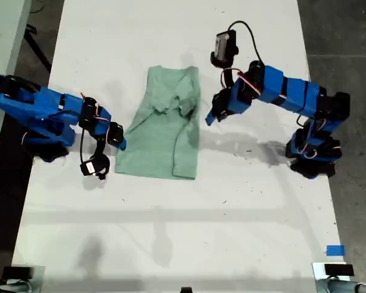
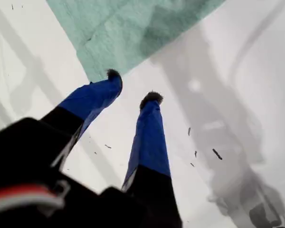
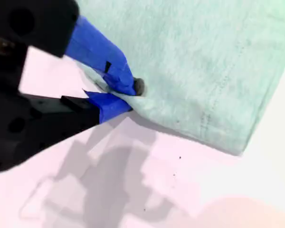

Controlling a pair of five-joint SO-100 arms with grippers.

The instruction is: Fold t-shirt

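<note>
1. My second tool [image 3: 128,97]: pressed together, pinching the side edge of the t-shirt [image 3: 204,57] close to a hem corner. The pinched cloth is raised slightly off the tabletop [image 3: 180,190].
2. My first tool [image 2: 133,88]: spread, holding nothing. It hangs over bare tabletop just short of a point of the shirt's edge and is not touching it.
3. T-shirt [image 1: 161,134]: lies flat mid-tabletop [image 1: 171,213] between the two arms. My second tool [image 1: 119,141] is at its lower hem corner on the exterior view's left, and my first tool [image 1: 212,117] is just off its opposite long edge.
4. Progress, as judged: partly done.
   - No sleeve sticks out, and the outline is a narrow strip, wider at the hem.
   - Cloth is bunched and creased near the top.
   - Still to do: probably the side fold from the pinched edge, then a crosswise fold.
5. Hard to make out:
   - The neck opening and tag are not visible.
   - The number of layers cannot be counted.
   - Which part of the shirt the point before my first tool belongs to cannot be told.
</note>
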